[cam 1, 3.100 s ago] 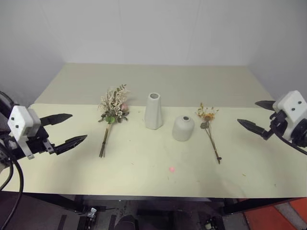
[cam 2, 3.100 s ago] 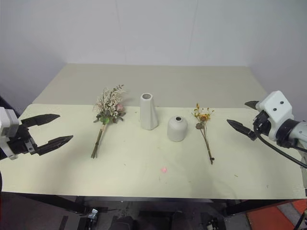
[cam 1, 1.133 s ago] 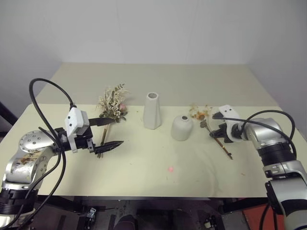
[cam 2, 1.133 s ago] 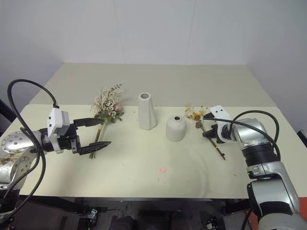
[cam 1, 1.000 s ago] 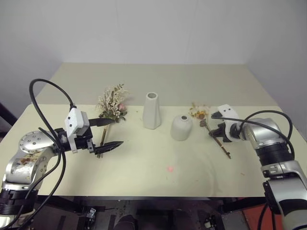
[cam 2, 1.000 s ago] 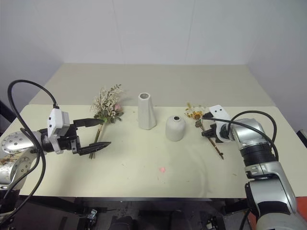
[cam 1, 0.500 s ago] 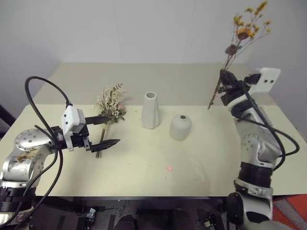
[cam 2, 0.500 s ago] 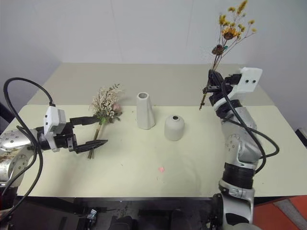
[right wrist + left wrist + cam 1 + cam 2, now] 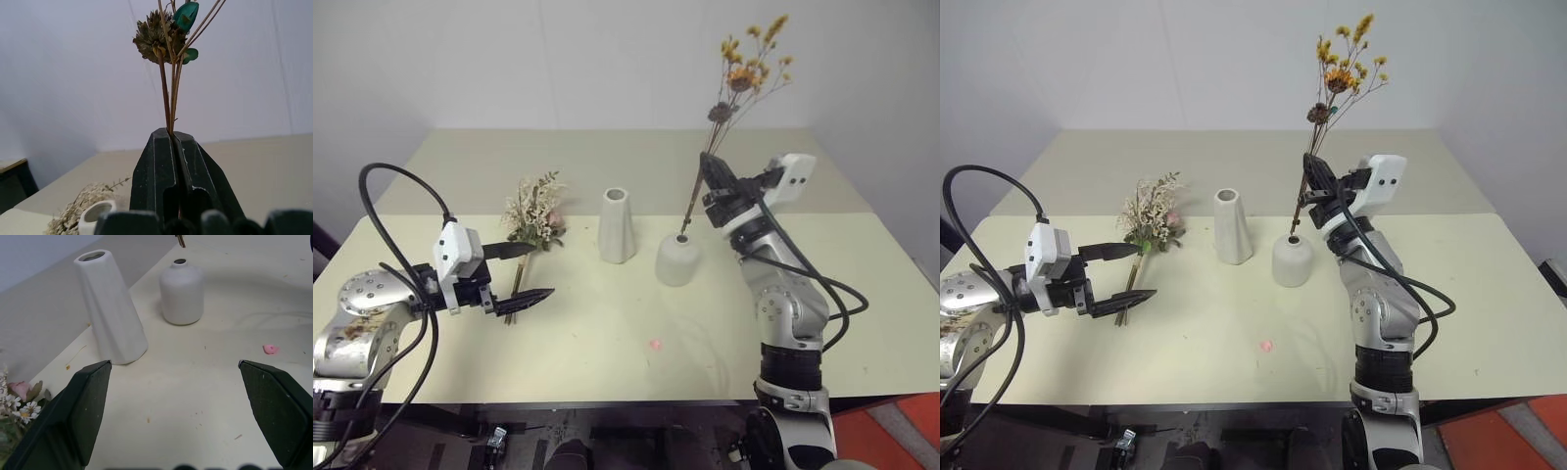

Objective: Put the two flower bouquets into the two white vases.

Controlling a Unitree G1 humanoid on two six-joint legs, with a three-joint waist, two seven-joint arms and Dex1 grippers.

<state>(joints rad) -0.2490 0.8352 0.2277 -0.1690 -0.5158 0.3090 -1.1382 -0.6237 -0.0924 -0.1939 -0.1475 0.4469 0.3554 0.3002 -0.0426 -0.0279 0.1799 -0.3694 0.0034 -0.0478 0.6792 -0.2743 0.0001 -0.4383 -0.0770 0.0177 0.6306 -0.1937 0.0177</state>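
While the right gripper (image 9: 707, 168) is clamped tight on the thin stems of the orange-yellow sprig (image 9: 744, 69), that bouquet stands nearly upright in the air, its flower heads high against the back wall and its stem ends hanging just over the small mouth of the squat vase (image 9: 677, 260). From the head views the stem tips look to be at the rim, though whether they have entered the opening is hard to judge. The tall vase (image 9: 617, 225) stands just beside the squat one on its left, the two apart with a narrow gap of bare table (image 9: 607, 323) between them.

Further left, the cream-white bunch (image 9: 534, 210) lies flat on the table, blooms toward the back wall, stems pointing to the near edge. The left gripper (image 9: 524, 271) hovers low with its jaws spread wide and nothing between them, the bunch outside the jaws, not touching as far as can be seen. In the left wrist view both vases stand ahead of the spread fingers (image 9: 85, 409), with open tabletop in front.

A small pink speck (image 9: 656, 345) lies on the near half of the table, which is otherwise bare to its front edge. The back half behind the vases is likewise open.
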